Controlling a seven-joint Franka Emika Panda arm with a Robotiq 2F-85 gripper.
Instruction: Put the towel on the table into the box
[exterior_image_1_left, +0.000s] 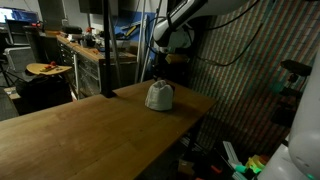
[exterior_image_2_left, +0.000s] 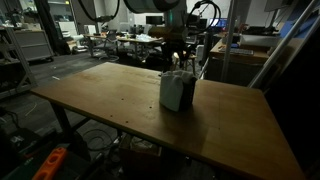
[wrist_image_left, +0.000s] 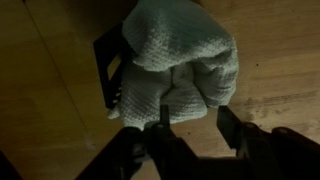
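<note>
Wrist view: the gripper (wrist_image_left: 194, 128) enters from the bottom edge with its two dark fingers (wrist_image_left: 160, 132) spread apart and nothing clamped between them; just ahead of the fingertips lies the towel (wrist_image_left: 180, 60), a pale, knobbly bundle bunched into a rounded heap; the heap sits in the box (wrist_image_left: 105, 62), whose black wall shows only along the towel's left side, the rest hidden under cloth that bulges over the rim; around it runs the light wood grain of the table (wrist_image_left: 280, 60). In both exterior views the gripper (exterior_image_1_left: 160, 72) (exterior_image_2_left: 178, 60) hangs directly over the bundle, the arm (exterior_image_1_left: 178, 28) reaching down from above; the towel (exterior_image_1_left: 158, 95) (exterior_image_2_left: 177, 88) stands as a small pale mound near the far edge of the table (exterior_image_1_left: 80, 130) (exterior_image_2_left: 110, 100); whether the fingertips touch the cloth cannot be told from these angles. Beyond the table, in an exterior view, a cluttered workbench (exterior_image_1_left: 88, 52) stands in the dim room with a round orange-brown object (exterior_image_1_left: 45, 68) beside it.
</note>
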